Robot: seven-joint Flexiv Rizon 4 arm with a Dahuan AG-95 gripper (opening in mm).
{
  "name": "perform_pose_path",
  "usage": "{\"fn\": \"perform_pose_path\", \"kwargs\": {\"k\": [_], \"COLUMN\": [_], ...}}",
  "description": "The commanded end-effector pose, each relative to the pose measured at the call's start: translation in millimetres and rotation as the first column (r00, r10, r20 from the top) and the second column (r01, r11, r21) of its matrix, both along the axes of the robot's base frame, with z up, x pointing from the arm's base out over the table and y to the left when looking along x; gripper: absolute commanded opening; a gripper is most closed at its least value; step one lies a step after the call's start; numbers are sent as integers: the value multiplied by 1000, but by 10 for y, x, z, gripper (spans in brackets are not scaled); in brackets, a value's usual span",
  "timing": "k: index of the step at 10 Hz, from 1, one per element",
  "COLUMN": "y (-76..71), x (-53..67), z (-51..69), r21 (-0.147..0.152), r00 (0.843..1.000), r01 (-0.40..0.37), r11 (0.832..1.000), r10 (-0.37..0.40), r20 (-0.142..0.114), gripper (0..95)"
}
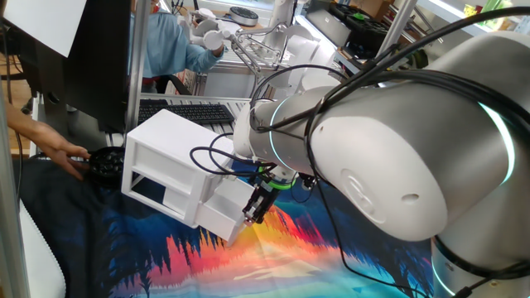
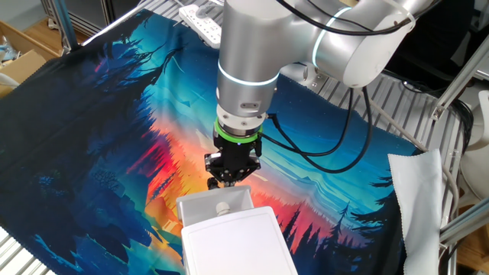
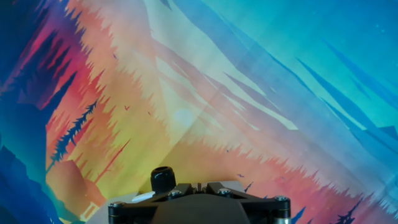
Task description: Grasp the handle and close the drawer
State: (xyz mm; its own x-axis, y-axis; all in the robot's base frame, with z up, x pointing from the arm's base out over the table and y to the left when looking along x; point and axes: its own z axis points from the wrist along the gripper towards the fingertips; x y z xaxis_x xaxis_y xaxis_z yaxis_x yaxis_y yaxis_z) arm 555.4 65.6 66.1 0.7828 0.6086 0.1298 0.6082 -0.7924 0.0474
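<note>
The white cabinet [image 1: 166, 136] stands on the colourful cloth, and its bottom drawer [image 1: 217, 207] is pulled out toward the arm. From above, the drawer [image 2: 200, 208] shows as an open box in front of the cabinet top [image 2: 241, 244], with a pale knob [image 2: 222, 208] over it. My gripper [image 1: 255, 212] hangs right at the drawer's front, pointing down [image 2: 227, 182]. In the hand view the handle [image 3: 163, 179] is a small dark knob just left of my gripper [image 3: 198, 185], not between the fingertips. The jaws are shut with nothing between them. The drawer's pale front [image 3: 138, 198] lies along the bottom edge.
A person's hand [image 1: 58, 153] rests by a black object [image 1: 103, 161] left of the cabinet. A keyboard [image 1: 186, 112] lies behind it. A power strip [image 2: 200, 15] sits at the cloth's far edge, and a white cloth [image 2: 420, 198] hangs at the right.
</note>
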Motion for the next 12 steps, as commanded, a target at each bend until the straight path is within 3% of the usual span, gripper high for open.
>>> {"fn": "perform_pose_path", "kwargs": {"k": [1,12], "y": [0,7], "x": [7,49], "z": [-6,10], "r21": [2,-11], "r00": [1000,999], "r01": [0,-41], "r11": [1000,999], "r10": [0,41], "r20": [0,-2], "gripper": [0,0]}}
